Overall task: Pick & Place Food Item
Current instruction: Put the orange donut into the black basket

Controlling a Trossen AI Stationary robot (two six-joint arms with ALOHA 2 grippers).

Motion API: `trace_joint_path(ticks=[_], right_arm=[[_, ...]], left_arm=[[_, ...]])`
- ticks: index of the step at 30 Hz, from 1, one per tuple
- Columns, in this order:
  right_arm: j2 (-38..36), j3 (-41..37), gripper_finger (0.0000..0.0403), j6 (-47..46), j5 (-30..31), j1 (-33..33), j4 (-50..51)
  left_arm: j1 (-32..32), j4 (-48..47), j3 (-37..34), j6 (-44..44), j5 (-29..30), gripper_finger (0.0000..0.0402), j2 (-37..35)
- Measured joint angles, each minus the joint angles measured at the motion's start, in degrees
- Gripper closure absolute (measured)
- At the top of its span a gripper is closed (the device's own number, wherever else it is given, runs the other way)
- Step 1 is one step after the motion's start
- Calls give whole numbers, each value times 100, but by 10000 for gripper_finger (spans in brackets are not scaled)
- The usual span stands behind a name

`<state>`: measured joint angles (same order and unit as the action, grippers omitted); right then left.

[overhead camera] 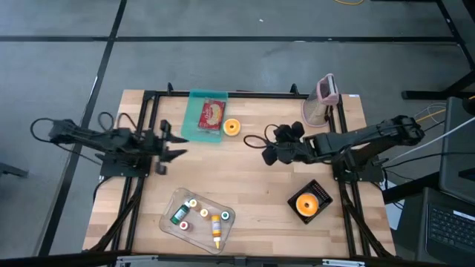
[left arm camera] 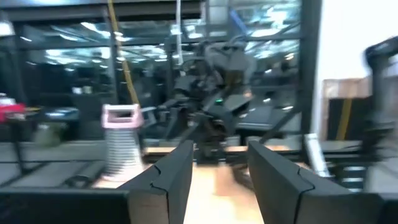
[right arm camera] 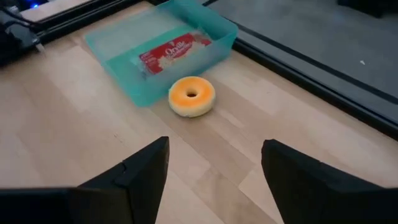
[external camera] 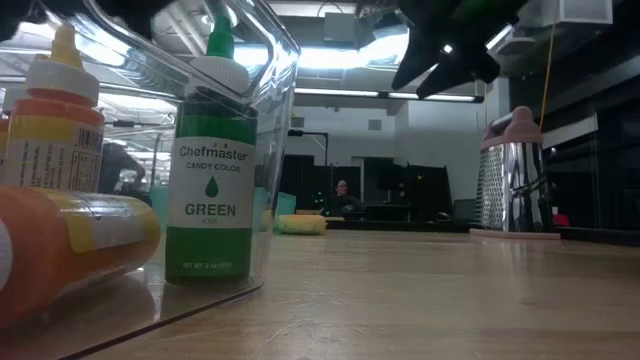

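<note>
hovering right gripper (right arm camera: pixel 214 168) – parted, empty | round glazed donut (right arm camera: pixel 191 96) – beside teal plastic tray (right arm camera: pixel 118 46)

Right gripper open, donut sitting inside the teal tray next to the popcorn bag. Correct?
Not quite. The donut lies on the bare table beside the teal tray, not in it; only the popcorn bag is inside. The right wrist view shows this. The right gripper is open, as you say.

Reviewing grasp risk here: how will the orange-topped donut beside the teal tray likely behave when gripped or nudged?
The donut lies flat, so it probably slides rather than rolls. Its ring shape looks soft, perhaps squashing under the open right gripper.
</note>
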<state>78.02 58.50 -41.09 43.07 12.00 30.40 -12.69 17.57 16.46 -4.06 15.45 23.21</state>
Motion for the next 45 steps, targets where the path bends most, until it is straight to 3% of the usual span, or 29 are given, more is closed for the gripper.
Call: trace_joint_path(ticks=[4, 7, 9, 13, 19, 22, 30, 34, 36, 40, 45], right_arm=[[0, 0, 152, 211, -44, -9, -149], [2, 0, 152, 282, -48, -10, -310], [2, 0, 152, 340, -50, -27, -418], [2, 0, 152, 450, -94, -29, -593], [2, 0, 152, 447, -348, -27, -629], [2, 0, 152, 447, -341, -10, -641], [4, -2, 152, 513, -283, 10, -674], [4, -2, 152, 582, -304, 10, -747], [4, -2, 152, 582, -304, 10, -767], [4, -2, 152, 587, -303, 10, -858], [4, -2, 152, 656, -302, 10, -877]], left_arm=[[-308, -1166, -16, 395, -667, 251, -1039], [-615, -1404, -23, 373, -1713, 253, -1170], [-811, -1429, -25, 285, -2020, 253, -1168], [-1193, -1689, -113, 138, -1930, 251, -1160], [-1653, -167, -1223, -346, -1715, 253, -1232], [-1685, 115, -1549, -118, -1562, 251, -1292], [-1688, -365, -1592, 182, -2075, 255, -1406], [-1688, -1224, -1592, 467, -2445, 263, -1404], [-1689, -1565, -1592, 595, -2335, 266, -1392], [-1685, -1703, -1592, 665, -1481, 272, -1253], [-1626, -1708, -1590, 635, -1518, 274, -670]])
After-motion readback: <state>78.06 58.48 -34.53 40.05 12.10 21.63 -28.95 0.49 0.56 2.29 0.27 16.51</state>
